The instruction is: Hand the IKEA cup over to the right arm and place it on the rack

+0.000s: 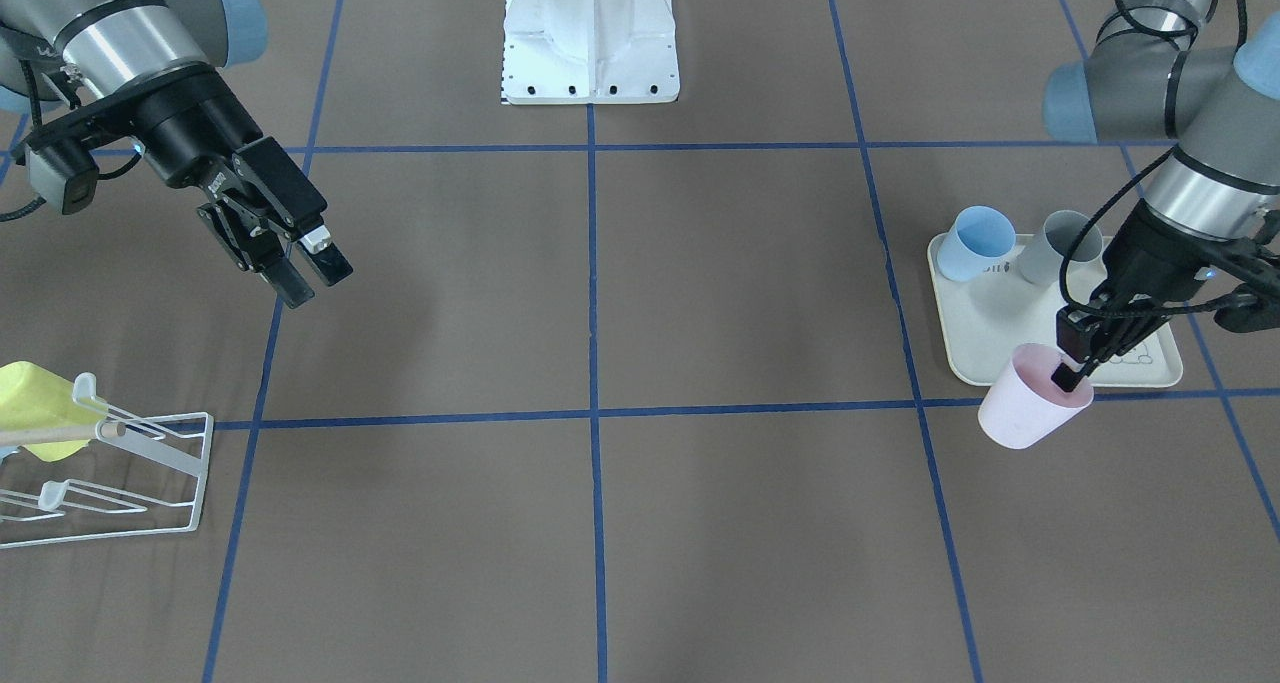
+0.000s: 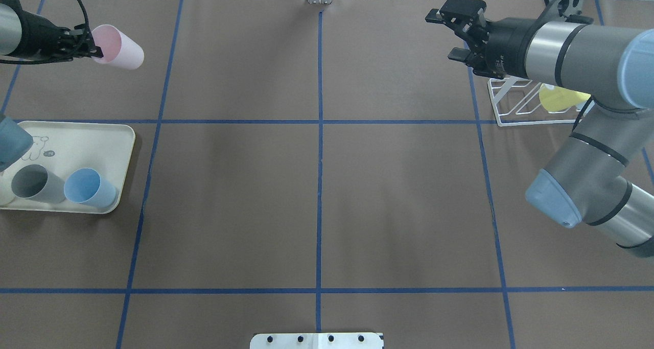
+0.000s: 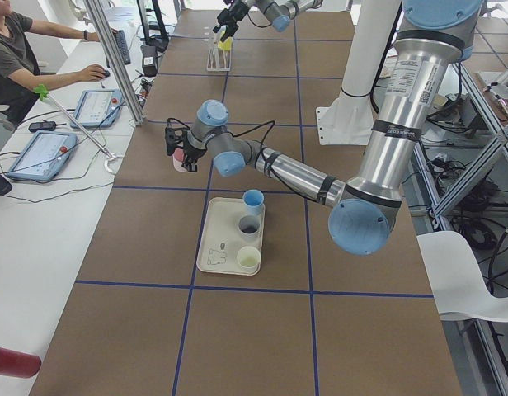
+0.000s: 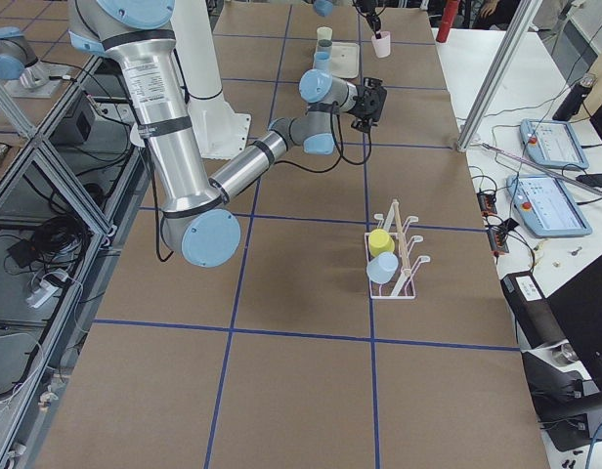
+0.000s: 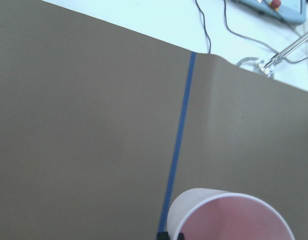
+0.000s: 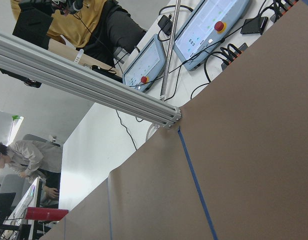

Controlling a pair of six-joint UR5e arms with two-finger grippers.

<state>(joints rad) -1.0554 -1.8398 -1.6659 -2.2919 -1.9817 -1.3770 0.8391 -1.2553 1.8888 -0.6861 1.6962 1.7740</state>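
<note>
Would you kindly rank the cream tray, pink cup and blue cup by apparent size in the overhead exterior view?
1. cream tray, clearly largest.
2. pink cup and blue cup look alike; the left end effector holds the pink one raised, so I leave them unranked.

Left arm (image 1: 1200,178) is reaching out on its own side, left gripper (image 1: 1072,371) pinching the pink cup (image 1: 1020,418) by the rim, one finger inside. Right arm (image 2: 567,47) is hovering bent, right gripper (image 1: 313,278) angling downward, jaws apart, empty.
</note>
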